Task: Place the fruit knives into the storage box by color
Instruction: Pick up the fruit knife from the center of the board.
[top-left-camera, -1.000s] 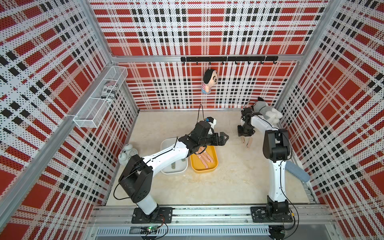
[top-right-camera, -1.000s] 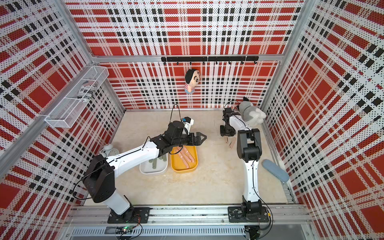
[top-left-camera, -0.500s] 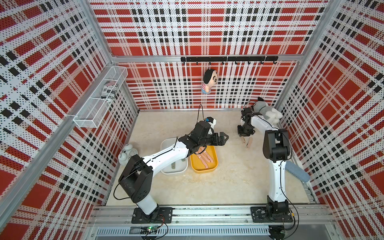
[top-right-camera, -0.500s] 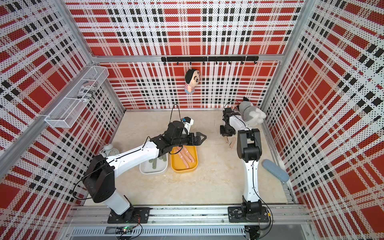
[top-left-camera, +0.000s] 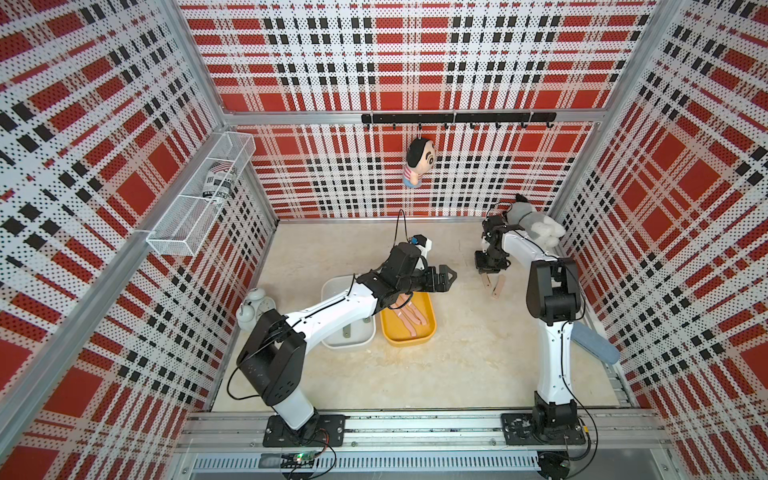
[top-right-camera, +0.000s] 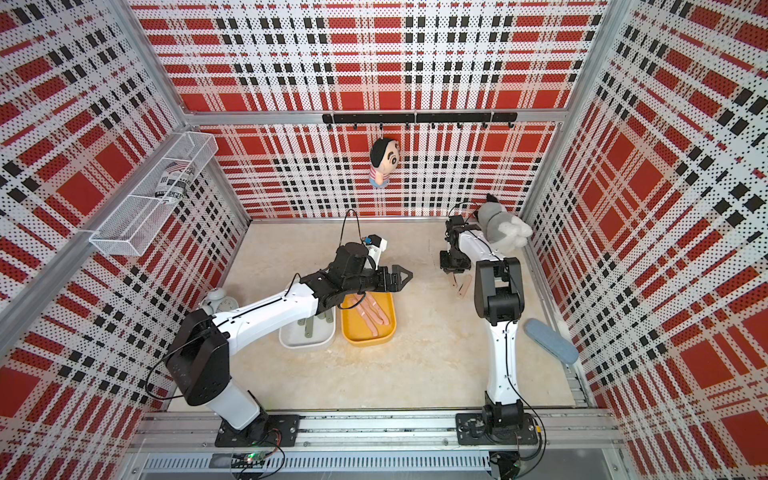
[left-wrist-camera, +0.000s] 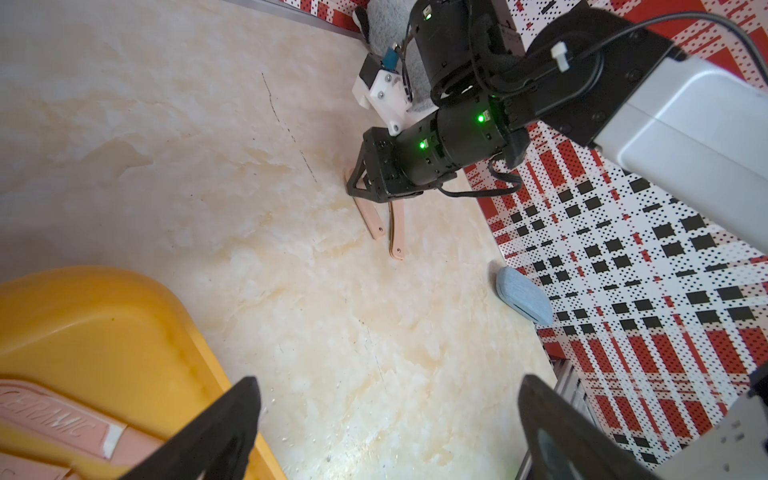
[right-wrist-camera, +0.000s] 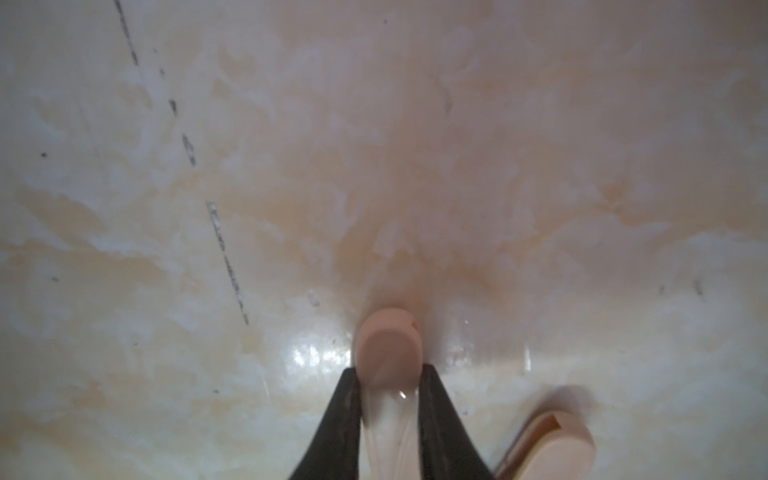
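Standing beside the rig, I look down on a cream, marble-patterned worktop (top-left-camera: 436, 374), glossy and crossed by a few dark scuff lines. It is boxed in on three sides by perforated walls (top-left-camera: 374, 62) printed in red, black and white plaid. A black hook rail (top-left-camera: 457, 118) runs along the back wall with a small doll (top-left-camera: 419, 162) hanging from it. At the left of both top views a wire basket (top-left-camera: 174, 239) on the wall holds a printed can (top-left-camera: 218, 183). A grey and white plush toy (top-left-camera: 536, 226) lies in the back right corner, a blue-grey pad (top-left-camera: 594, 345) along the right edge and an alarm clock (top-left-camera: 253, 307) at the left edge.

Near the middle a white tray (top-right-camera: 307, 345) holds olive knives (top-right-camera: 308, 328). Just beside it, a yellow tray (top-left-camera: 405, 338) holds pink knives (top-right-camera: 372, 311). The left tool (left-wrist-camera: 386, 382) hovers over the yellow tray's far end, jaws wide apart and empty. The right tool (right-wrist-camera: 389, 374), toward the upper right of the worktop, is down low with its jaws closed on one end of a pink knife (right-wrist-camera: 388, 345). A second pink knife (right-wrist-camera: 557, 440) lies just beside it.

Raised letters on one pink knife in the yellow tray read "CERAMIC" in the left wrist view. The can's print is too small to read.
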